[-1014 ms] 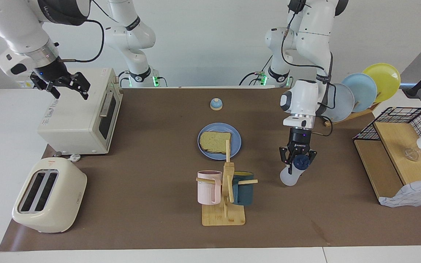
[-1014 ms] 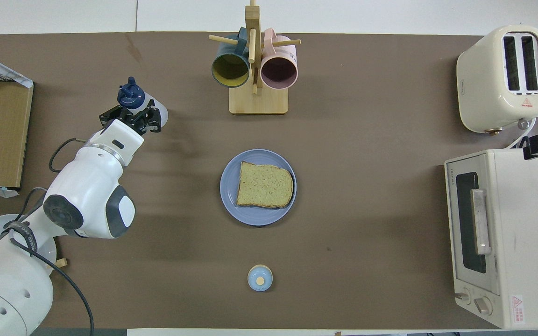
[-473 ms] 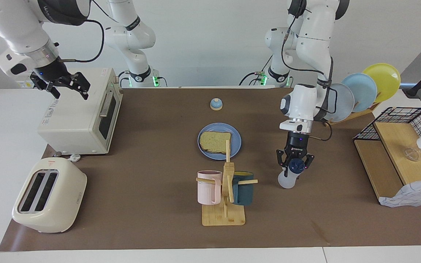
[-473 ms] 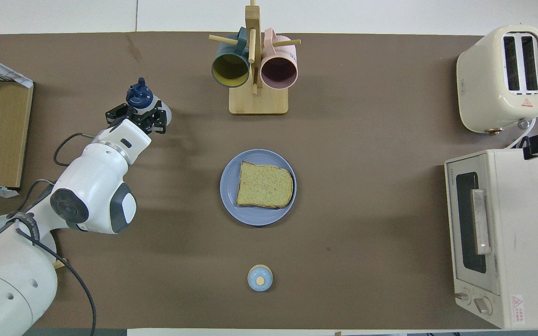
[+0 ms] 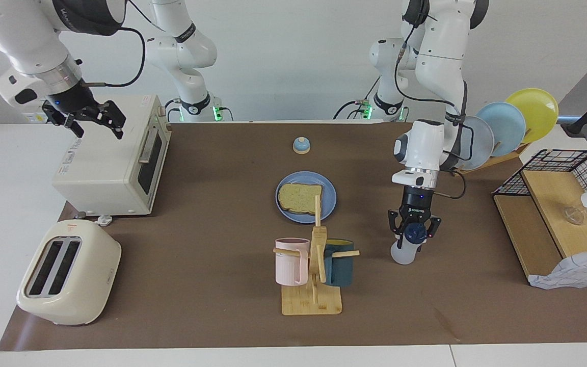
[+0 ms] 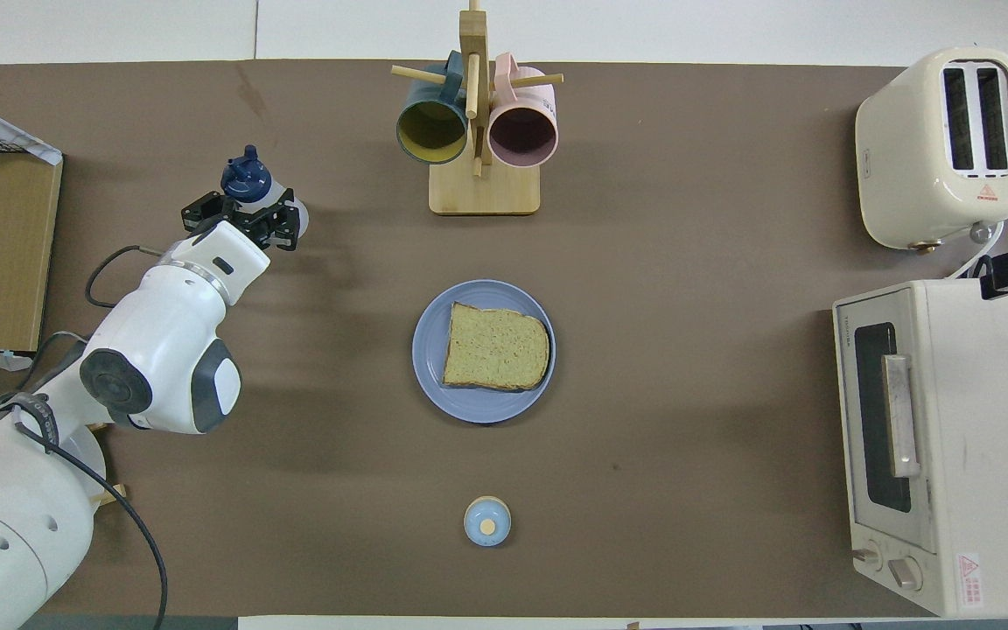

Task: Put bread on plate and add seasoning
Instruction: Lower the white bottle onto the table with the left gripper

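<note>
The bread (image 6: 496, 346) lies on the plate (image 6: 434, 385). My left hand (image 5: 414, 235) slants down around the seasoning (image 5: 404, 251) standing on the bench; its grip I cannot tell. My right hand (image 5: 95, 118) waits wide over the oven (image 5: 105, 163).

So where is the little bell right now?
The bell sits alone on the brown mat, nearer to the robots than the plate with the bread.

Left gripper (image 6: 241, 219) sits at the seasoning (image 6: 252, 182) bottle's neck, navy cap poking out just past it; bread (image 6: 496, 347) on blue plate (image 6: 434, 381) lies toward the right arm's end from the gripper, nearer the robots; mug rack (image 6: 484, 188) toward the same end, farther from the robots.
</note>
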Available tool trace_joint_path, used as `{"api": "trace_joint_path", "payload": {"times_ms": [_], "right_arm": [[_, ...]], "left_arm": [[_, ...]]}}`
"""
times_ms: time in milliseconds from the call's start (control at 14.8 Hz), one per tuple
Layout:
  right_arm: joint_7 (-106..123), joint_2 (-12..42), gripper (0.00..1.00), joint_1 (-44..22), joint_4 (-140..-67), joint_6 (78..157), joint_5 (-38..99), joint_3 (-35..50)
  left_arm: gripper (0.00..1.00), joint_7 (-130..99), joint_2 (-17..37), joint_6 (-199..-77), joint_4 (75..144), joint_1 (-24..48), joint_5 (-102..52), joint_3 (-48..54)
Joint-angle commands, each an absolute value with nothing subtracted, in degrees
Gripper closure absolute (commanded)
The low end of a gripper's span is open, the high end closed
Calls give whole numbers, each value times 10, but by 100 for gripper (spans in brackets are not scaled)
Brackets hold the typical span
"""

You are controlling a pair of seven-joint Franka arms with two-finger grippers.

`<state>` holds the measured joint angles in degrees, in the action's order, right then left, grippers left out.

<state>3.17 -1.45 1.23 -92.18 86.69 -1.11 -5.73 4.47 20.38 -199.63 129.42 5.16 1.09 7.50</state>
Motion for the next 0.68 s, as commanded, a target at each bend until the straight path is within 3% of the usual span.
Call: {"api": "trace_joint_path", "payload": {"times_ms": [0,203,406,608], "right_arm": [[26,-22,0,17,-929,868,-2,-54],[26,-23,0,18,-929,868,-2,-54],[26,-22,0,18,-929,868,-2,-54],[26,-23,0,18,-929,868,-2,-54]], "left_arm": [[31,50,214,-2008,1287,47,23,75],[20,50,214,-2008,1288,47,23,75],[0,49,214,-2008,1289,47,23,75],[0,49,213,-2008,1292,47,23,75]]}}
